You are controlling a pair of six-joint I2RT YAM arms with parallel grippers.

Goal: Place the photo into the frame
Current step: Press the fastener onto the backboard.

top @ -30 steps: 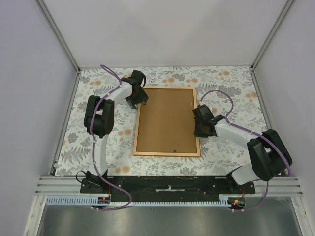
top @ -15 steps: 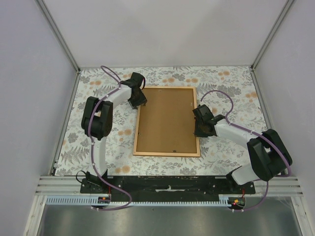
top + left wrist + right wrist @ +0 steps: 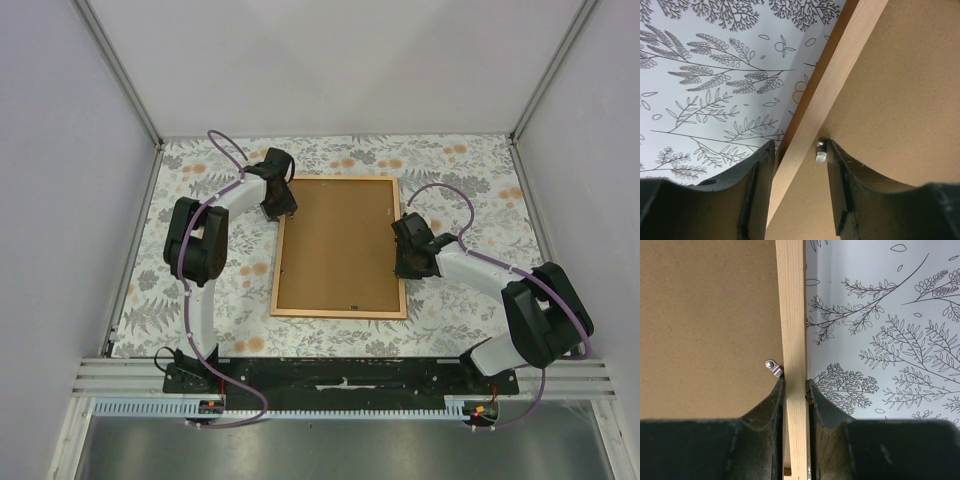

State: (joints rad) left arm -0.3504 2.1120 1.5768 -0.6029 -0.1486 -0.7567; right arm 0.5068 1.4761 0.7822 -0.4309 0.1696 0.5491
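Right claw [image 3: 795, 385] is pinching the right rail of the frame [image 3: 791, 315], one finger pressing on each side of the thin wood with no gap showing. Just beside its inner finger, a small metal tab [image 3: 773, 366] is sitting at the edge of the brown board [image 3: 710, 315] that is filling the frame. Ahead of the claw the rail is running straight on, with the leafy cloth [image 3: 880, 315] lying on its outer side. Across the board and a little farther out, the left claw [image 3: 800, 150] is straddling the opposite rail without gripping it. Its outer finger is sitting close against the rail's outside edge, while its inner finger is standing apart from the wood, over the board, just beside a second metal clip [image 3: 821, 152]. The frame is lying flat on the cloth between the two claws, back side up, its far end reaching beyond both.
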